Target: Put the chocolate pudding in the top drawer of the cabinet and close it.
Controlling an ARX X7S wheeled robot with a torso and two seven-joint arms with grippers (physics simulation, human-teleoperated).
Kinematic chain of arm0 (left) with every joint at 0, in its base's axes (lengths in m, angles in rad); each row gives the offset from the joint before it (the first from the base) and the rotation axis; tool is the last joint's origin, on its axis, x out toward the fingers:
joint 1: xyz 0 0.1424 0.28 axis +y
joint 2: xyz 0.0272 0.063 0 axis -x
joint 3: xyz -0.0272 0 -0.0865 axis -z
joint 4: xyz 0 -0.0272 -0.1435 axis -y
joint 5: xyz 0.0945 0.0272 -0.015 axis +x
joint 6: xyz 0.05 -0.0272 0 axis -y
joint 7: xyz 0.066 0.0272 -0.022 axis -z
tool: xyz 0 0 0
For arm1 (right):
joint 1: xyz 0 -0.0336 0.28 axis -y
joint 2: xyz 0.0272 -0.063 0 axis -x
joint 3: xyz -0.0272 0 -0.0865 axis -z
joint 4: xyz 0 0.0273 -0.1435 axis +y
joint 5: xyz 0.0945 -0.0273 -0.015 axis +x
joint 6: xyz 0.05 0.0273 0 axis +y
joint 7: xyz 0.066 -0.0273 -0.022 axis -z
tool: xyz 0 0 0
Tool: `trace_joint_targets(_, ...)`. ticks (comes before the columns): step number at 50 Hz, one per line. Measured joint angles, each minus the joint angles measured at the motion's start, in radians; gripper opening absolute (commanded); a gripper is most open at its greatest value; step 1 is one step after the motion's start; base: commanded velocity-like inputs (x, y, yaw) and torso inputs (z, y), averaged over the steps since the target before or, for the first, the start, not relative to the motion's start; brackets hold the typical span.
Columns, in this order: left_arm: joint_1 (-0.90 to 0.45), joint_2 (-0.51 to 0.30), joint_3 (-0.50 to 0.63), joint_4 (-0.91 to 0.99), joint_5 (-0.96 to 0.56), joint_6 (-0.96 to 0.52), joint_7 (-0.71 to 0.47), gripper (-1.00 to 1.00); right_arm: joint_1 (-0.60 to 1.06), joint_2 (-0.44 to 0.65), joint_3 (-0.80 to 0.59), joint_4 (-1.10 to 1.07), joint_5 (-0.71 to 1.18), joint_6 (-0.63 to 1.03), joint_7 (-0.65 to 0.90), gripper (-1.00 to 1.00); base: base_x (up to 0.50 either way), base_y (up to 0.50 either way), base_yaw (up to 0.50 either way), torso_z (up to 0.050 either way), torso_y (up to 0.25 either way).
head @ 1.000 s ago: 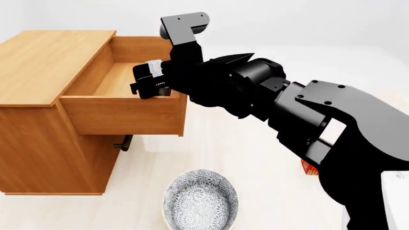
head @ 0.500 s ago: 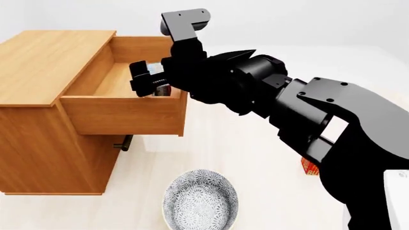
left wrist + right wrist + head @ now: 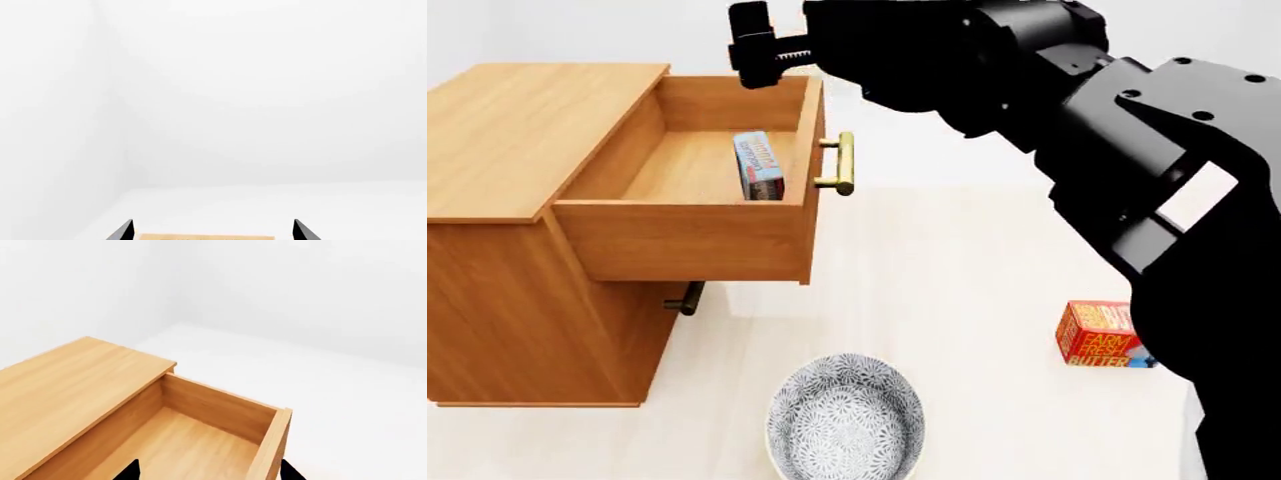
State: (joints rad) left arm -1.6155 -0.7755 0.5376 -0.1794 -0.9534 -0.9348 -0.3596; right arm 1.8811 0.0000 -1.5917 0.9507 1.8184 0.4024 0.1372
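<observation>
The chocolate pudding [image 3: 759,166] stands on edge inside the top drawer [image 3: 681,238], leaning against the inner face of the drawer front, its light-blue edge up and printed face in view. The drawer is pulled well out of the cabinet [image 3: 521,130], and its brass bar handle [image 3: 843,164] sticks out at three o'clock from the box. The right gripper [image 3: 751,44] hangs above the drawer's far corner, at about twelve o'clock from the pudding and clear of it; its fingers stand apart and grasp nothing. In the right wrist view the two dark fingertips [image 3: 130,471] frame the open drawer [image 3: 200,440] below them. The left gripper [image 3: 210,231] shows only its two fingertips, spread wide with nothing between them. Below the drawer, a patterned bowl [image 3: 845,417] sits on the floor at six o'clock, and a butter box [image 3: 1098,335] lies well apart at four o'clock.
</observation>
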Motion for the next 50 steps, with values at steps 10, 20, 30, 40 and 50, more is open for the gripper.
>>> trace_joint_targets(10,0.028,0.029,-0.008,0.024,-0.031,-0.004,-0.016,1.00,0.027,0.030,-0.012,0.100,-0.027,0.019,-0.036,1.00,0.00,0.00,0.00,0.000,0.000)
trace_joint_targets(20,0.068,0.077,0.001,0.037,-0.045,0.009,-0.023,1.00,0.034,0.225,0.000,-0.081,-0.027,0.016,0.074,1.00,0.00,0.00,0.00,0.000,0.000)
trace_joint_targets(30,0.106,0.142,0.030,0.041,-0.040,0.039,-0.015,1.00,0.025,0.428,0.014,-0.299,-0.020,0.005,0.190,1.00,0.00,0.00,0.00,0.000,0.000)
trace_joint_targets(40,0.145,0.211,0.054,0.064,-0.048,0.062,-0.012,1.00,0.014,0.622,0.025,-0.501,-0.013,-0.002,0.296,1.00,0.00,0.00,0.00,0.000,0.000)
trace_joint_targets(50,0.177,0.279,0.075,0.094,-0.062,0.077,-0.014,1.00,-0.001,0.795,0.031,-0.672,-0.008,-0.008,0.381,1.00,0.00,0.00,0.00,0.000,0.000)
